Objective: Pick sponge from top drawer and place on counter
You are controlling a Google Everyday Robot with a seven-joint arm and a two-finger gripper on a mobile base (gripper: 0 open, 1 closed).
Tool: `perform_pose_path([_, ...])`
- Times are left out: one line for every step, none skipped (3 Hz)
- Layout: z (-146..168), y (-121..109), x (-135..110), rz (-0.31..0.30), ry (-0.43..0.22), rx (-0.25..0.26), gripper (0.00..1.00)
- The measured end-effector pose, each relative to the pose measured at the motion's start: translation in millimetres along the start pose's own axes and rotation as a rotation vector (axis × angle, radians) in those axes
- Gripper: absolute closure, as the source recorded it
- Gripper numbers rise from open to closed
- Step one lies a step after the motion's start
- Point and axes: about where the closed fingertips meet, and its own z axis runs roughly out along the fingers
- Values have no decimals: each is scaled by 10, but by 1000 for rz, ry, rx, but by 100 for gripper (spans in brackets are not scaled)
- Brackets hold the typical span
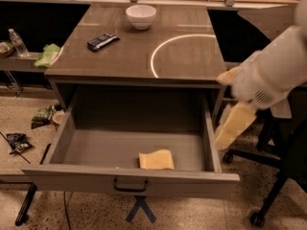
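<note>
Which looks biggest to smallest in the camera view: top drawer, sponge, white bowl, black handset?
1. top drawer
2. sponge and white bowl: alike; bowl sits farther, unsure
3. black handset
The gripper hangs right of the drawer.

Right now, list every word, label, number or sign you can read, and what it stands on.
No text reads anywhere.
Dark packet on the counter: print too blurred.
Bottle label, far left: too small.
Blue cross on the floor: no letters.
Gripper, right of the top drawer: no marking.
</note>
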Motion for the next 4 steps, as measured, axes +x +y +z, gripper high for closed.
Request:
perform_pose_path([916,-48,-372,-108,-159,-21,0])
perform_pose_path([1465,-216,-685,-160,-154,9,0])
perform_pose_path([1536,-270,-794,-176,-152,27,0])
perform_pose_path([1702,-325,-718,-189,-156,-1,0])
